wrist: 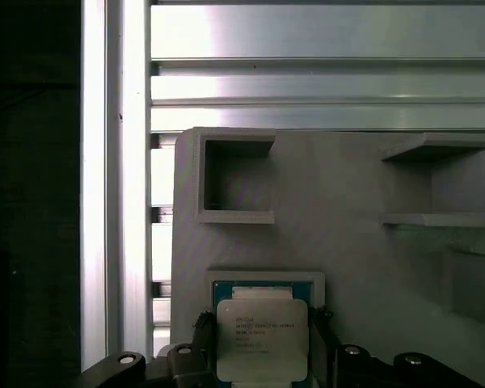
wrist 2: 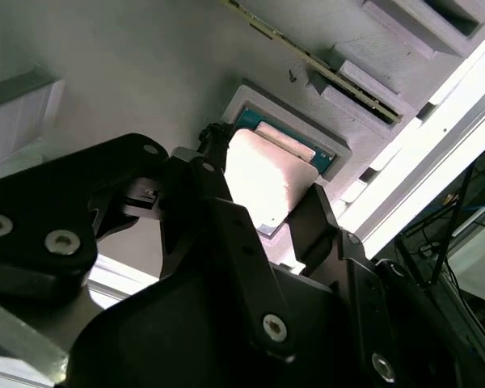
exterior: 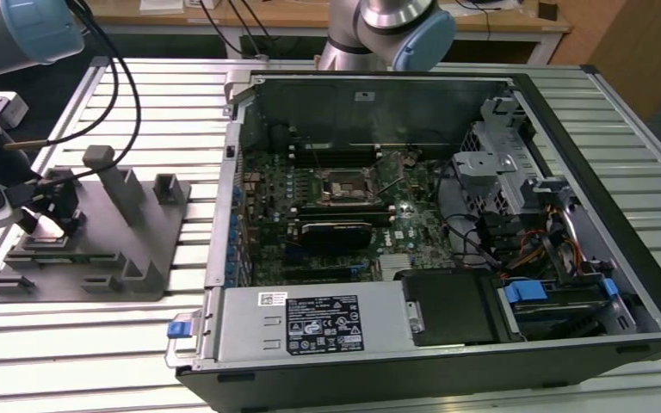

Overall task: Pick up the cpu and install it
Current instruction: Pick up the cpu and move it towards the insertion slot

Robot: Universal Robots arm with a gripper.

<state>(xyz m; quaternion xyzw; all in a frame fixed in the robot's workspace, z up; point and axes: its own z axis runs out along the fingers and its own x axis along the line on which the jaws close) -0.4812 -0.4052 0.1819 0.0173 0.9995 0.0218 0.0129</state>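
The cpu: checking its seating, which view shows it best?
The first wrist view: the cpu faces the camera in its grey fixture. The second wrist view shows it slanted, glare-washed; the exterior view, too small to tell.

I'm down low over the cpu [wrist: 261, 335], my gripper [wrist: 261, 360] straddling it. It lies flat, shiny metal top up, in a shallow square recess of the grey fixture [wrist: 347, 242]. Farther along the fixture stand two open box-shaped pockets [wrist: 234, 179], well apart, with the slatted metal table [wrist: 307, 81] beyond.
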